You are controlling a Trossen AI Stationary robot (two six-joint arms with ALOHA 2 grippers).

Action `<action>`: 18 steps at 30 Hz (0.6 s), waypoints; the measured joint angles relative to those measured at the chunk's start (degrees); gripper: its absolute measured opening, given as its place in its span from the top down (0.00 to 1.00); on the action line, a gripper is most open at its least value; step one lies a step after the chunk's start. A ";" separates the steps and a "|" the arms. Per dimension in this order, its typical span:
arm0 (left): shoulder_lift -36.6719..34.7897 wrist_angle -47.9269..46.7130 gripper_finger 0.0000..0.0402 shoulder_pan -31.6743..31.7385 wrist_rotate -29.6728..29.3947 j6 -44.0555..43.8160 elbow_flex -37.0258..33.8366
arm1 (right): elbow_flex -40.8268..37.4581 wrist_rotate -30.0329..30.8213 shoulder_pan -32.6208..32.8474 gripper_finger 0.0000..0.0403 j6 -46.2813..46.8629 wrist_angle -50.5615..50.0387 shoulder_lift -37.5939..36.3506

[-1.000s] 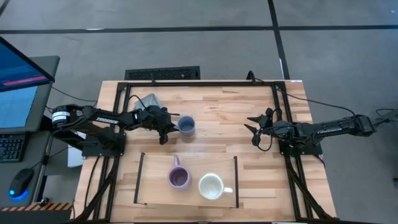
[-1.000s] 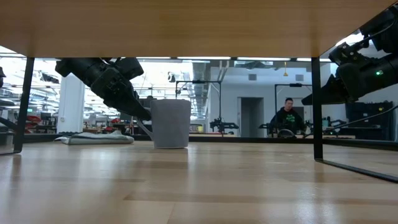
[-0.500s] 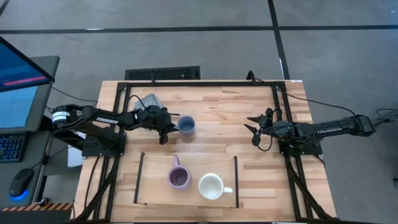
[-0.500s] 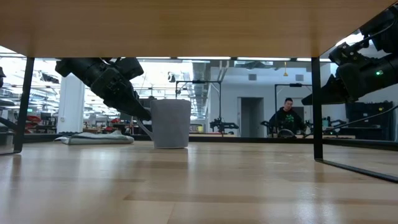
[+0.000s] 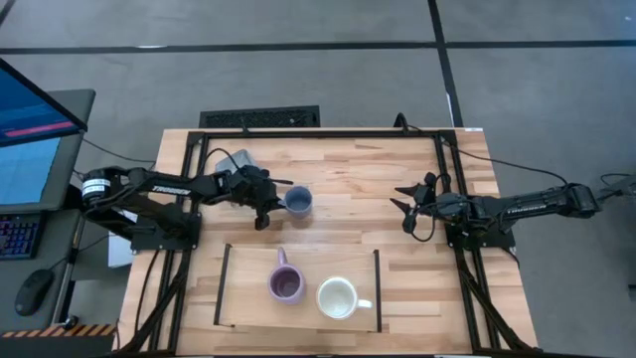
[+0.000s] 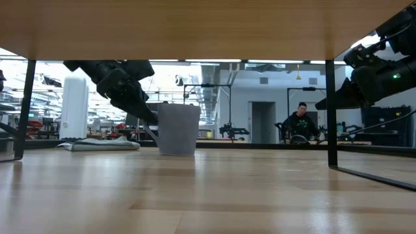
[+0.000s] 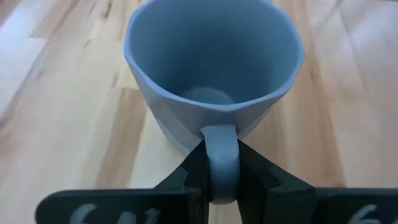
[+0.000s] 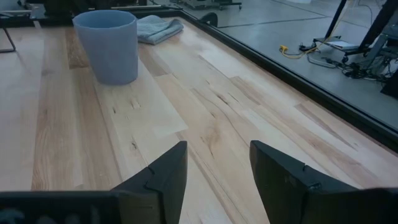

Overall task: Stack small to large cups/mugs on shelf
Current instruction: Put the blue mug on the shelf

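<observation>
Three mugs from above: my left gripper [image 5: 270, 202] pinches the blue mug [image 5: 297, 201] behind the shelf [image 5: 248, 298], which holds the lilac mug [image 5: 286, 284] and white mug [image 5: 337, 297]. Left wrist: fingers clamp its handle; it's empty, faceted, pale blue. Right wrist: my right gripper [image 8: 214, 169] gapes wide, empty.

My left gripper [image 5: 275, 202] has lifted a touch, tipping the blue mug [image 5: 297, 201] by its handle [image 7: 221, 163], base edge rising.
</observation>
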 joint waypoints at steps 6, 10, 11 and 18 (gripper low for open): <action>-5.17 -7.22 0.92 0.22 -2.28 2.75 1.71 | -0.02 0.00 0.00 0.51 0.00 0.00 0.00; -10.89 -10.16 0.92 0.89 -5.03 3.20 2.22 | 0.00 0.00 0.00 0.51 -0.08 -0.01 0.00; -12.41 -11.50 0.92 1.18 -5.42 3.43 2.22 | 0.00 0.00 0.00 0.51 -0.36 0.01 0.00; -23.79 -18.67 0.92 1.89 -5.26 5.07 2.27 | 0.00 0.02 -0.02 0.51 -0.54 0.01 0.00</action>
